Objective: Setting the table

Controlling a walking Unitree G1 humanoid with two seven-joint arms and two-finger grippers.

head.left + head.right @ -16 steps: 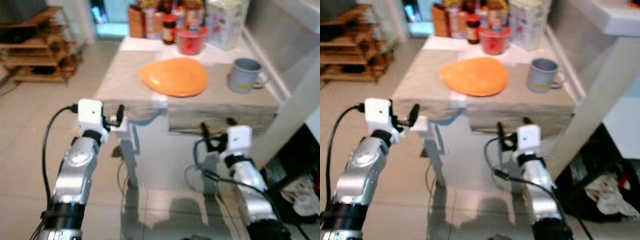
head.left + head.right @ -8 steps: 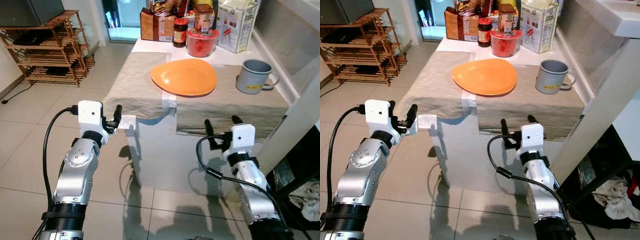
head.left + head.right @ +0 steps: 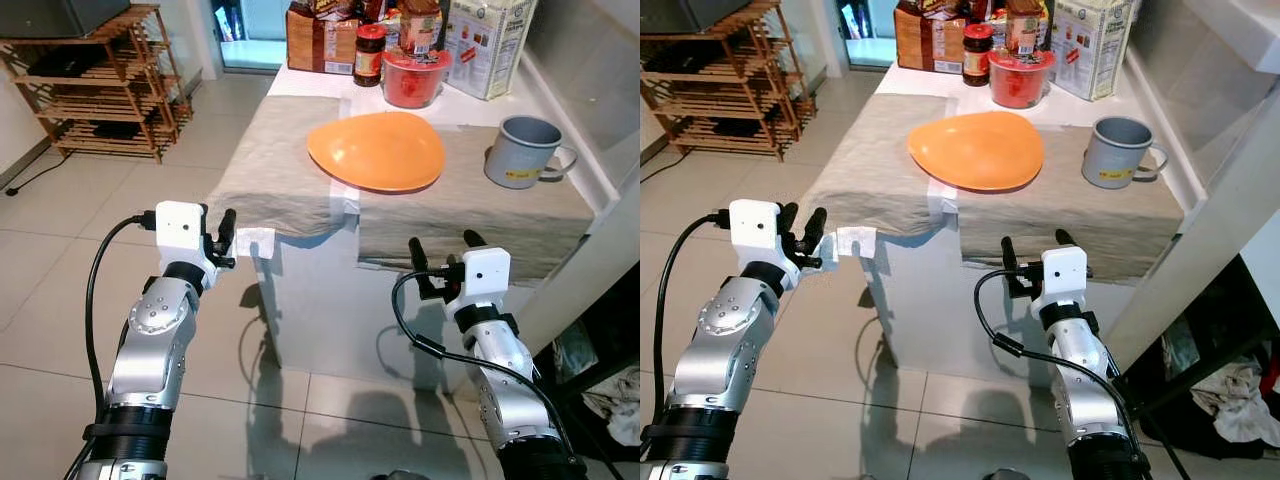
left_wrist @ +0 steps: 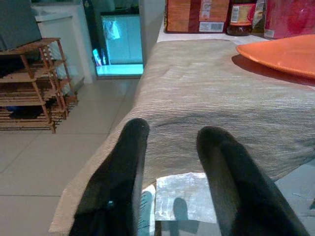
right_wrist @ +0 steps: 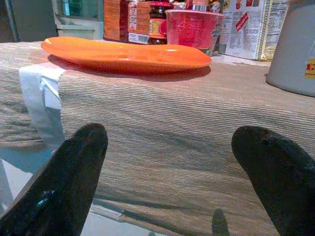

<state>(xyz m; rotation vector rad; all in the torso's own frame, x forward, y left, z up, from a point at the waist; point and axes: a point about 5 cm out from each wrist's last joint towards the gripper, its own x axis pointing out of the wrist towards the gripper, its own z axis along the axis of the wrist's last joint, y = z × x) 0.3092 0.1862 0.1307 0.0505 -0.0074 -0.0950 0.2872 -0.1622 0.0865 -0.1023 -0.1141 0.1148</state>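
An orange plate [image 3: 376,151] lies on the beige cloth [image 3: 280,170] that covers the white table, and a grey mug [image 3: 527,152] stands to its right. My left gripper [image 3: 218,232] is open just off the cloth's near left corner, next to a white tape tab [image 3: 256,241], with nothing between its fingers. In the left wrist view the cloth edge [image 4: 206,88] and tape [image 4: 184,196] lie just beyond its fingers. My right gripper [image 3: 443,250] stands wide open in front of the cloth's hanging front edge, below the plate [image 5: 123,54] and mug [image 5: 295,54].
A red tub [image 3: 416,77], a jar, boxes and a carton crowd the table's far end. White tape [image 3: 345,200] joins the cloth at the middle of the front edge. A wooden shelf rack [image 3: 90,80] stands on the tiled floor to the left. Dark clutter lies at the right.
The view has steadied from a blur and shifted slightly. My left gripper has drawn back a little from the taped corner, and both its fingers now show. The right gripper has hardly moved.
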